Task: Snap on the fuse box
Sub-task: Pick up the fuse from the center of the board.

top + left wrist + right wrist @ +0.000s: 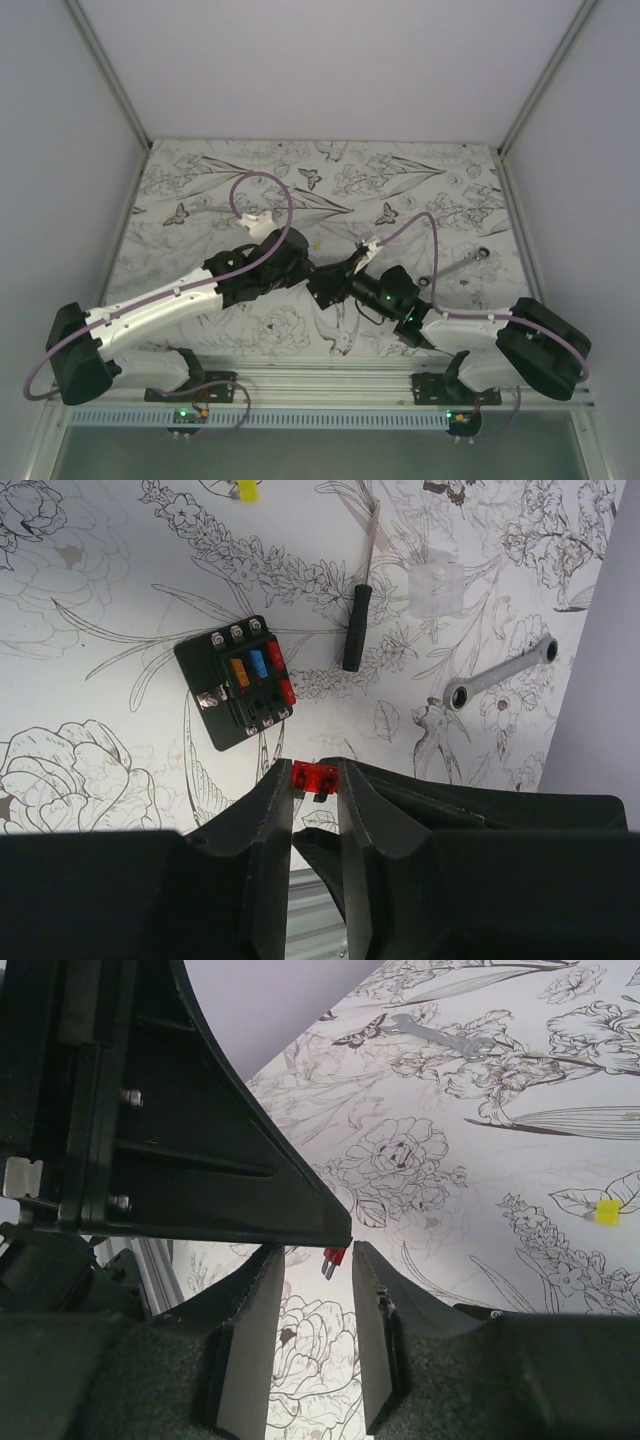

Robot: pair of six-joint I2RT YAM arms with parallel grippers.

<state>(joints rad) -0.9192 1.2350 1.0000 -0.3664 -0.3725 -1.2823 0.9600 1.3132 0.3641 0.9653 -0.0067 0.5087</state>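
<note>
Floral-printed table surface carries the flat black square plastic fuse box, at 11 o'clock from my left gripper, which is clamped on a small red plastic fuse. My right gripper brackets that fuse at 3 and 9 o'clock, jaws apart, not touching. Risk, as I judge it: uneven contact at handover could twist or drop the fuse, and tilted blades would not seat.

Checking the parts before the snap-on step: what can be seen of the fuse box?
The fuse box is a small flat black plastic block, roughly square, lying face up and skewed on the floral table. Its uncovered slots show an orange, a blue and two red fuses; silvery screws line two opposite edges. Nothing but the table touches it; a black-handled screwdriver lies apart beside it.
</note>
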